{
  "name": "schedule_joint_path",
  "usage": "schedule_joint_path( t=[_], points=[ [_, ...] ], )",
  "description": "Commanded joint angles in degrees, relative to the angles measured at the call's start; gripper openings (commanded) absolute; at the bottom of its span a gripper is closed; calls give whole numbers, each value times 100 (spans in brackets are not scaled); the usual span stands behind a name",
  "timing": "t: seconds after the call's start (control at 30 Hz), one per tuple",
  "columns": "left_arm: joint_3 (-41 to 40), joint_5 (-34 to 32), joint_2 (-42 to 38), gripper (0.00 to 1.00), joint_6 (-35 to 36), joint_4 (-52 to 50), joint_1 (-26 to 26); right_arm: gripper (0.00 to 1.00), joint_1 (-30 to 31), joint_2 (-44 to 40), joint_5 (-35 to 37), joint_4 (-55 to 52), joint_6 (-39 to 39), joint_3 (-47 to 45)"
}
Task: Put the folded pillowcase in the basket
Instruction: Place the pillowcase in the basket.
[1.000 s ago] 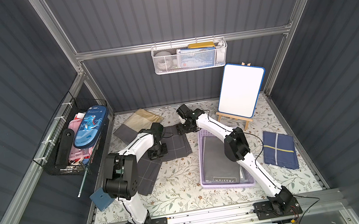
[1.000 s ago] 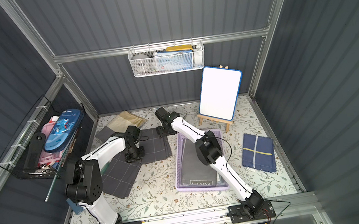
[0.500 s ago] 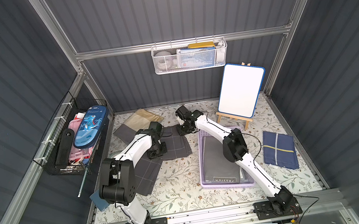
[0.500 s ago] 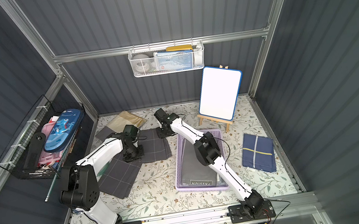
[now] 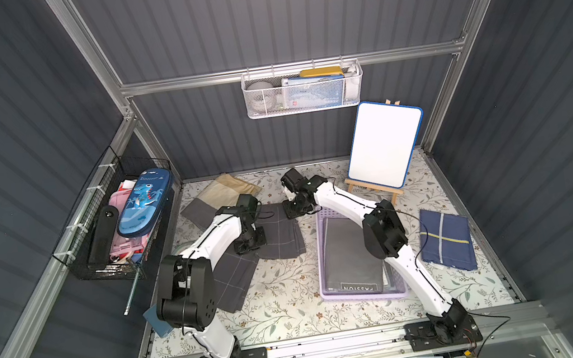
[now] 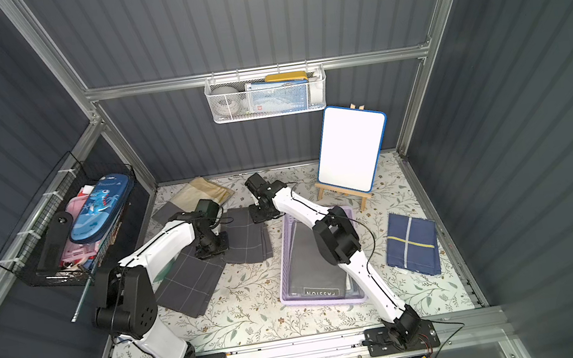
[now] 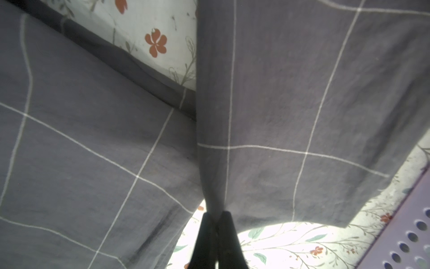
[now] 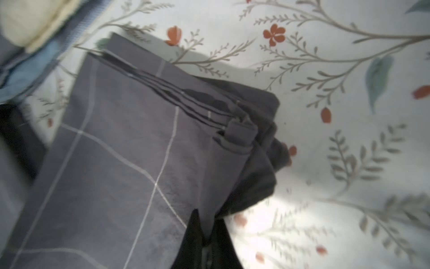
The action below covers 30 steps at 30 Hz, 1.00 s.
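The folded pillowcase (image 5: 281, 233) (image 6: 248, 239), grey with a white grid, lies on the floral table left of the basket. My left gripper (image 5: 248, 243) (image 6: 211, 250) is shut on its left edge; in the left wrist view the gripper (image 7: 216, 219) pinches a raised fold of the pillowcase (image 7: 290, 104). My right gripper (image 5: 295, 210) (image 6: 259, 215) is shut on its far right corner, seen in the right wrist view as the gripper (image 8: 208, 223) biting the pillowcase (image 8: 139, 151). The lavender basket (image 5: 364, 295) (image 6: 323, 301) holds a dark grey folded cloth.
A second grey checked cloth (image 5: 232, 281) (image 7: 81, 139) lies under my left arm. A beige cloth (image 5: 226, 191) sits at the back left, a navy striped cloth (image 5: 445, 238) right of the basket, a whiteboard on an easel (image 5: 384, 144) behind. A black wire basket (image 5: 118, 224) and a white mesh basket (image 5: 303, 91) hang on the walls.
My right gripper has gone from open to shut on the pillowcase's far corner. The left arm has shifted slightly, its gripper still shut on the cloth.
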Motion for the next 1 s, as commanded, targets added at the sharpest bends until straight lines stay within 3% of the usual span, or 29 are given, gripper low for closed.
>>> schedule_joint_path(
  t=[0.0, 0.3, 0.43, 0.63, 0.97],
  points=[
    [260, -3, -358, 0, -84, -239, 5, 0, 74, -600, 211, 304, 88, -204],
    [764, 246, -865, 0, -140, -445, -8, 0, 127, -1191, 428, -129, 195, -329],
    [959, 448, -1037, 0, -288, -459, -235, 0, 114, -1758, 800, -341, 310, -855],
    [1328, 254, -869, 0, -997, -311, -1414, 0, -40, -3184, 1343, -201, 585, -2606],
    [1170, 156, -675, 0, -2101, 463, -3213, 0, -460, -5587, 1727, -40, 1010, -5286]
  ],
)
